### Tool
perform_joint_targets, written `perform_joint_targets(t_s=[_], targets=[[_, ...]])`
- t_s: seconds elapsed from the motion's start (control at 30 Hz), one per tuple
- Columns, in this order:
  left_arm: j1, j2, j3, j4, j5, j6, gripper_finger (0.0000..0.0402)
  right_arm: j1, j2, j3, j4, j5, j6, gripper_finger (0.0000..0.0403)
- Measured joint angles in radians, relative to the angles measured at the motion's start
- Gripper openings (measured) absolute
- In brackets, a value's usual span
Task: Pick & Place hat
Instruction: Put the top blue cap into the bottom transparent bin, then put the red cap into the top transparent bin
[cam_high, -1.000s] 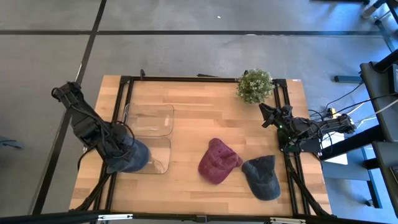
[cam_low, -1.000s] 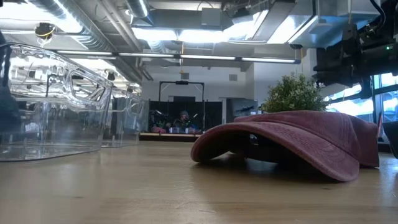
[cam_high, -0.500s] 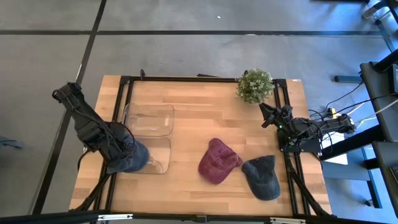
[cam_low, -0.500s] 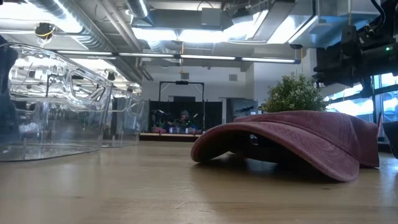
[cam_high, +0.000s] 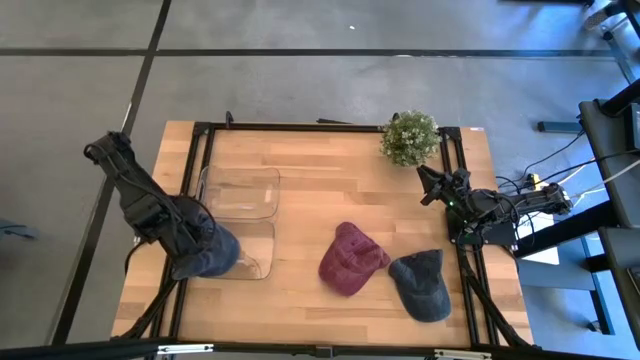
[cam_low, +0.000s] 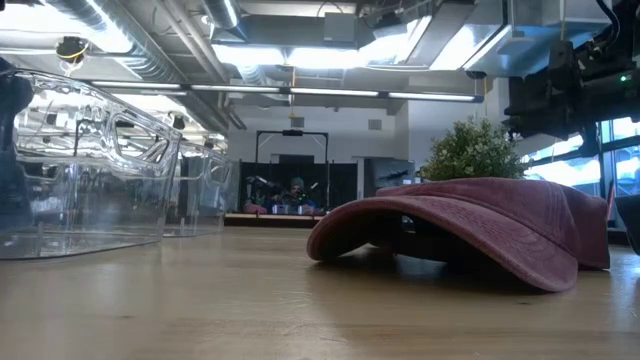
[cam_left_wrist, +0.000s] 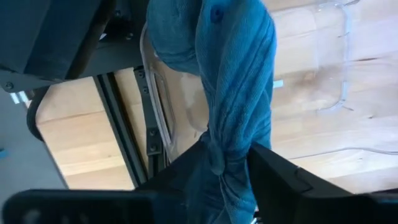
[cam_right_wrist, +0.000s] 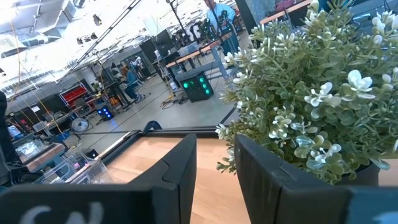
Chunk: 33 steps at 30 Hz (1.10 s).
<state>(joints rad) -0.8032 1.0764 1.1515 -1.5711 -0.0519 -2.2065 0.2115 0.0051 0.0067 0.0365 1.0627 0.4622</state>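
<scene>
1. We judge the step in hand to be placing: our left gripper hangs over the near bin at the table's left side, its fingers opening on a bunched blue hat, with the hat's bulk draped over the bin's left edge.
2. Next, we judge, the hat must come fully inside the bin's walls as the fingers part; a release from here could leave it hung on the rim.
3. A red hat and a grey hat lie on the table to the right, well apart from the bin, not yet picked.
4. Our right gripper waits by the plant at the far right, fingers slightly apart, holding nothing.
</scene>
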Motion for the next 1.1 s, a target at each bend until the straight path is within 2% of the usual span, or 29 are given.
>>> perform_joint_targets(t_s=[0.23,0.37,0.57,0.73,0.8,0.9,0.93,1.0,1.1], targets=[[0.0,-0.033,0.0,0.0,-0.026,0.016,0.0179,0.0,0.0,0.0,0.0,0.0,0.0,0.011],[0.0,-0.069,0.0,0.0,-0.177,0.064,0.0195,0.0,0.0,0.0,0.0,0.0,0.0,0.011],[0.012,-0.169,0.0,-0.001,-0.295,0.106,0.0195,0.0,0.0,0.0,0.0,0.0,0.005,0.011],[0.064,-0.24,0.0,0.0,-0.482,0.255,0.0196,0.0,0.0,0.0,0.007,-0.014,0.042,0.011],[0.092,-0.259,0.0,0.0,-0.522,0.329,0.0196,0.0,0.0,0.0,0.038,-0.094,0.046,0.011],[0.138,-0.279,0.0,0.001,-0.564,0.446,0.0194,0.0,0.014,0.0,0.161,-0.318,-0.099,0.011],[0.154,-0.282,0.0,0.008,-0.583,0.491,0.0194,0.001,0.025,0.002,0.231,-0.362,-0.146,0.011],[0.195,-0.282,0.0,0.052,-0.616,0.603,0.0195,0.0,0.065,0.036,0.288,-0.397,-0.209,0.011],[0.264,-0.281,0.0,0.18,-0.63,0.82,0.0196,0.0,0.171,0.138,0.253,-0.403,-0.231,0.011]])
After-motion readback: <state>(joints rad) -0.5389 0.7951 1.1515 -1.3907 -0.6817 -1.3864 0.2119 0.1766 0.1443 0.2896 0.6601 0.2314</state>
